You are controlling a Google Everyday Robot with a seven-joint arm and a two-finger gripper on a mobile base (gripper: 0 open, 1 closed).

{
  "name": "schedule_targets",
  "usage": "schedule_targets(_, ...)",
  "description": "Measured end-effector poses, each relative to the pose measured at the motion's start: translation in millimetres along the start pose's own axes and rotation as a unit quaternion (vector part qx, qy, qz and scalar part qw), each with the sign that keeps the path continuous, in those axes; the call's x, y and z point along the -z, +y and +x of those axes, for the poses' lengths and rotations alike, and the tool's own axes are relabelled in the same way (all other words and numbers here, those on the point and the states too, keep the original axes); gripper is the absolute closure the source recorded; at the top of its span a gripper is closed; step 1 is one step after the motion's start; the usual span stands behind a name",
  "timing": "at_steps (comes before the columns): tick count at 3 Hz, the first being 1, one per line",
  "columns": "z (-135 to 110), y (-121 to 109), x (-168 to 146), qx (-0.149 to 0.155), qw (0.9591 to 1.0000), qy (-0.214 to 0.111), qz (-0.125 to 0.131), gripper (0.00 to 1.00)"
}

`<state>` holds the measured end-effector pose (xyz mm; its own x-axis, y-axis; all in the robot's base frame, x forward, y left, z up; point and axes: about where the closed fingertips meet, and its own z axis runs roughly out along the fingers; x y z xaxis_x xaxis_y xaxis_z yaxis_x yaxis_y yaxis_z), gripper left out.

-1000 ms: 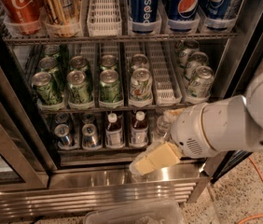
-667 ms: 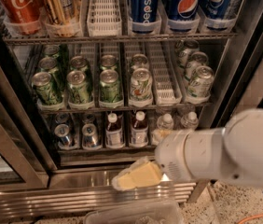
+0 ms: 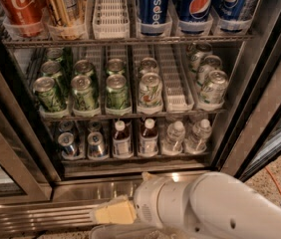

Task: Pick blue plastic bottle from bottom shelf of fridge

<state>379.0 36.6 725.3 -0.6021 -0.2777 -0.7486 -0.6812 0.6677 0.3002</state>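
Brown-necked bottle (image 3: 148, 136): upright at the bottom counter's (image 3: 130, 160) front edge, midway between its corners, a twin (image 3: 122, 139) just left.
Gripper (image 3: 111, 212): low before the fridge (image 3: 260, 103) sill, pointing left; grip state we cannot tell.
Relation: bottle lies up, deeper and slightly right of the gripper, well apart; long axis vertical.
Change: since a second ago the gripper has dropped leftward from the counter's right corner.

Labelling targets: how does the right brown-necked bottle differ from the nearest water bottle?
The brown-necked bottle has a dark neck and pale label; the water bottle is clear. The brown-necked bottle stands left of the water bottle. Both upright, white caps. The claw hangs low outside the fridge.
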Motion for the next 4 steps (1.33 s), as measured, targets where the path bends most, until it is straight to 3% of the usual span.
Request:
schedule_targets(1, 26, -2, -32, -0.048, 0.9988, 0.007, 0.010, 0.00)
schedule_targets(2, 38, -15, -52, -0.069, 0.9968, 0.018, 0.037, 0.00)
schedule_targets(3, 44, -35, -60, -0.080, 0.9930, 0.027, 0.082, 0.00)
schedule_targets(4, 34, -42, -64, -0.063, 0.9871, 0.026, 0.145, 0.00)
